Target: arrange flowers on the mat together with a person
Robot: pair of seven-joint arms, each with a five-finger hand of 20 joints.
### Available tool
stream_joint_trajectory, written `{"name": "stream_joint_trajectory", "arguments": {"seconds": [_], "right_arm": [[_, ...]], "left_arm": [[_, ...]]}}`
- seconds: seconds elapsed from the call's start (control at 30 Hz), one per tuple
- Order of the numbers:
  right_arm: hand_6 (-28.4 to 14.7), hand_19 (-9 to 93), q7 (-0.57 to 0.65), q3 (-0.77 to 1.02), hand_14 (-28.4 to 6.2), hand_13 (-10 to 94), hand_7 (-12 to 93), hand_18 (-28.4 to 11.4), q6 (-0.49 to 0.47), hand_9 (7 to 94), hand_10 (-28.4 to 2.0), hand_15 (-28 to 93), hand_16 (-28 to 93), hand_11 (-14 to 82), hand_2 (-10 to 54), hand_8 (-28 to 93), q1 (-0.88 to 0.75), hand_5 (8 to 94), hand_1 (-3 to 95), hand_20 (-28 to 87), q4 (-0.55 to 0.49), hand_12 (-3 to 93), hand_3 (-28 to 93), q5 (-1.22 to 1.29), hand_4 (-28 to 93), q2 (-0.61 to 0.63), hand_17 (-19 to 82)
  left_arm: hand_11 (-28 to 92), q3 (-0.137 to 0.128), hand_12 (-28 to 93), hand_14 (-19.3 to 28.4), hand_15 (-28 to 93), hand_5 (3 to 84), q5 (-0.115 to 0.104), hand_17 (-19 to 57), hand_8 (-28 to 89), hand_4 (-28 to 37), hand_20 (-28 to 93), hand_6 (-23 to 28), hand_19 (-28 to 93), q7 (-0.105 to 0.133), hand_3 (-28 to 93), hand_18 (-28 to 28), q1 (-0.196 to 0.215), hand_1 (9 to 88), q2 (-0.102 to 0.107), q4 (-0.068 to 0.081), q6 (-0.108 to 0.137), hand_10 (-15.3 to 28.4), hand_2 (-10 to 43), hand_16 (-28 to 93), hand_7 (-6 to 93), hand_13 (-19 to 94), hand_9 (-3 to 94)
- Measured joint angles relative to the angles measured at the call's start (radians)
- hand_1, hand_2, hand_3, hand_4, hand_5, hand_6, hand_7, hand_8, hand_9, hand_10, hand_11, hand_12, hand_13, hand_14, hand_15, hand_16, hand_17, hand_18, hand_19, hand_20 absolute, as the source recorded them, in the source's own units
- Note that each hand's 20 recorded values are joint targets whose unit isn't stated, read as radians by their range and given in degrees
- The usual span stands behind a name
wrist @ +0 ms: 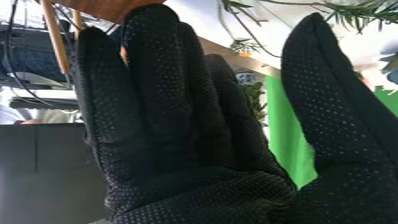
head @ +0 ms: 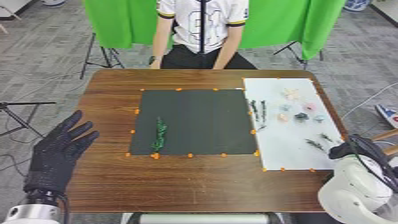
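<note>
Brown wooden table (head: 107,190), gray carpet (head: 44,75) around it. Near side: left hand (head: 55,155) at the table's left edge, fingers extended and spread, released, nothing in it. Right hand (head: 351,145) by the white mat's near right corner; can't tell if it touches the mat. Right wrist view has the right hand (wrist: 187,120) released too: fingers straight, thumb well apart, nothing held.

Flowers are on two mats, side by side. Dark mat (head: 195,120): one green sprig (head: 161,131), toward its left side, running near to far. Orange tabs (head: 155,156) along the edges. White mat (head: 275,145), right of it: two small leafy sprigs (head: 314,144) nearest the right hand. Next out, a cluster: peach bloom (head: 282,117), dark teal bloom (head: 301,116), then pink bloom (head: 309,107). Dark twigs (head: 258,110) lie along the mat's left side. Pale bloom (head: 290,93) is farthest out.

Behind: black stand (head: 111,57) on the left, green cloth (head: 306,30) across the back.
</note>
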Motion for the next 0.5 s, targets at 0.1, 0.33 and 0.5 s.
{"name": "stream_joint_trajectory", "arguments": {"seconds": [0.1,0.33,0.5], "right_arm": [[-14.2,93,-0.003,-0.018,-13.8,70,5,-15.4,-0.001,63.0,-15.6,59,10,22.5,-7.8,-8,0.021,59.6,46.2,-27,0.013,13.5,60,0.016,-17,0.002,54],[-24.4,93,-0.011,-0.060,-11.6,68,5,-14.9,-0.027,54.7,-7.7,60,9,26.9,-7.1,-9,0.094,55.1,50.3,-26,0.063,11.3,58,0.064,-17,-0.008,53],[-19.5,93,-0.025,-0.058,-10.3,68,4,-14.4,-0.040,57.4,-7.9,60,8,32.2,-7.9,-11,0.107,55.2,56.3,-25,0.085,8.4,55,0.078,-19,-0.016,53]], "left_arm": [[21,0.000,11,21.8,47,32.6,0.000,-9.7,-9,-25.5,14,6.5,38,0.001,75,17.2,0.000,21.7,0.000,0.000,0.000,15.6,8.7,-7,10.8,20,30.3],[21,0.004,11,21.8,47,32.6,-0.003,-9.7,-9,-25.6,15,6.5,38,0.008,75,17.2,-0.004,21.7,0.001,0.004,0.000,15.7,8.7,-7,10.6,20,30.3],[21,0.006,11,21.9,47,32.6,-0.007,-9.7,-9,-25.5,15,6.5,38,0.017,75,17.2,-0.004,21.7,0.004,0.005,0.001,15.6,8.7,-7,10.7,20,30.3]]}}
